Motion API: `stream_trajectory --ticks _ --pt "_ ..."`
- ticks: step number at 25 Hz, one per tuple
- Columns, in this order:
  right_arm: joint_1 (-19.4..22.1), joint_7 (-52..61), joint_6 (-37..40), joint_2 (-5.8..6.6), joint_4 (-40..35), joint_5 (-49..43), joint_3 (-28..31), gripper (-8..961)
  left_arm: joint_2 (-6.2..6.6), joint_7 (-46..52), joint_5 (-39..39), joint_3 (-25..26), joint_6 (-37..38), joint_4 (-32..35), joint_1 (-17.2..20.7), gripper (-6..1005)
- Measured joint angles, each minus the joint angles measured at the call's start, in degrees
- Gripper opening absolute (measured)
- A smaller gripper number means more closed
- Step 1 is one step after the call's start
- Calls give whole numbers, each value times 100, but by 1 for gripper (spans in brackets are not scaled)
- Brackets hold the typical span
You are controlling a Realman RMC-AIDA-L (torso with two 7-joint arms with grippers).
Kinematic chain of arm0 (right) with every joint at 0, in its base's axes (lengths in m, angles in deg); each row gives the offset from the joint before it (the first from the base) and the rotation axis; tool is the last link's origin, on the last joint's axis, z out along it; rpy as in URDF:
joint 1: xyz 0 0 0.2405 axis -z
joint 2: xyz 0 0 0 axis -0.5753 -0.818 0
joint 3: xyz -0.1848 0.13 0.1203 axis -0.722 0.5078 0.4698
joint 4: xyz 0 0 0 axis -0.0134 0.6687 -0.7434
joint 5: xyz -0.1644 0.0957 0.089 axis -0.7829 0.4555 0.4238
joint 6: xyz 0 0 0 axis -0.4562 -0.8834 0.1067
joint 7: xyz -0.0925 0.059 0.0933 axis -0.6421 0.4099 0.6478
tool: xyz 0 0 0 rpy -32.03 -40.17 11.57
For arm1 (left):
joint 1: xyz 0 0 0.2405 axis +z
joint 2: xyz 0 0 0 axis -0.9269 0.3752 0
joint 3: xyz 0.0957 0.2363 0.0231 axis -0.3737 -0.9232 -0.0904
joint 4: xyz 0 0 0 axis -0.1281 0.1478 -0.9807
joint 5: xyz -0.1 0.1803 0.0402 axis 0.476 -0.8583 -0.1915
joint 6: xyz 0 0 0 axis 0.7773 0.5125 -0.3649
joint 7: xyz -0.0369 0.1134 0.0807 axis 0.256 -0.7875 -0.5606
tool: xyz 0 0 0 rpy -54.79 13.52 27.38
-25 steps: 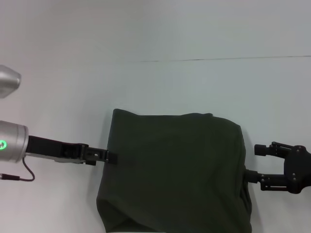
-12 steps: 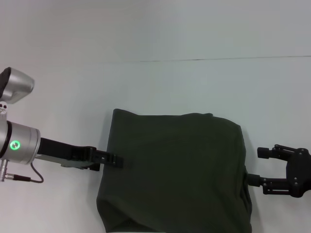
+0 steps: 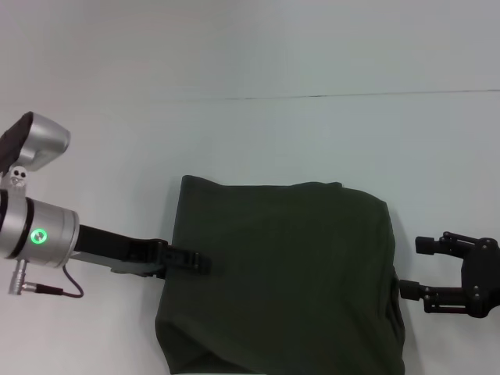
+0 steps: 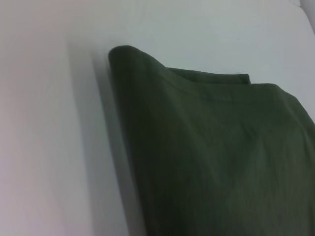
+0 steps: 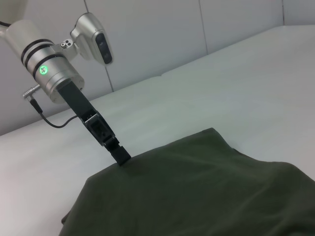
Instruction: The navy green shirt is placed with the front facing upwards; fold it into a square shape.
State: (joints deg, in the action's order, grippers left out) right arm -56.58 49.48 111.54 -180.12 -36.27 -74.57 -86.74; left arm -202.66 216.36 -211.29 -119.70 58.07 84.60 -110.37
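Observation:
The navy green shirt [image 3: 281,273] lies folded into a rough rectangle on the white table, near the front edge of the head view. Only plain green cloth shows; the lettering and collar are hidden. My left gripper [image 3: 201,262] reaches in from the left, its open tips resting just over the shirt's left edge; it also shows in the right wrist view [image 5: 120,157]. My right gripper [image 3: 416,269] is open and empty, just off the shirt's right edge. The shirt fills much of the left wrist view [image 4: 216,157] and the right wrist view [image 5: 197,191].
The white table [image 3: 258,133] stretches beyond the shirt, with a thin seam line [image 3: 344,95] across it farther back. A thin cable [image 3: 55,291] hangs below the left arm's wrist.
My left gripper has slid rightward from beside the shirt's left edge to just over it. My right gripper has backed slightly away from the right edge. The shirt has not moved.

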Motion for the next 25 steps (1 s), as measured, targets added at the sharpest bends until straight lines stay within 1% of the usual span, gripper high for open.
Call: stream_trajectory --ticks 5,9,15,21,25 --pt "2 25 1 5 0 0 -13 923 -29 -30 29 0 -115 -153 -81 915" --pt "13 39 9 13 0 0 -21 923 -68 -38 34 0 -148 -162 -108 909" --pt "23 45 32 13 0 -40 1 923 -82 -54 10 -67 -202 -128 -141 901" --pt "17 73 53 12 0 -44 11 922 -117 -124 12 -70 -299 -76 -113 740" --pt "-2 126 54 12 0 -44 14 922 -125 -122 23 -70 -381 -74 -111 557"
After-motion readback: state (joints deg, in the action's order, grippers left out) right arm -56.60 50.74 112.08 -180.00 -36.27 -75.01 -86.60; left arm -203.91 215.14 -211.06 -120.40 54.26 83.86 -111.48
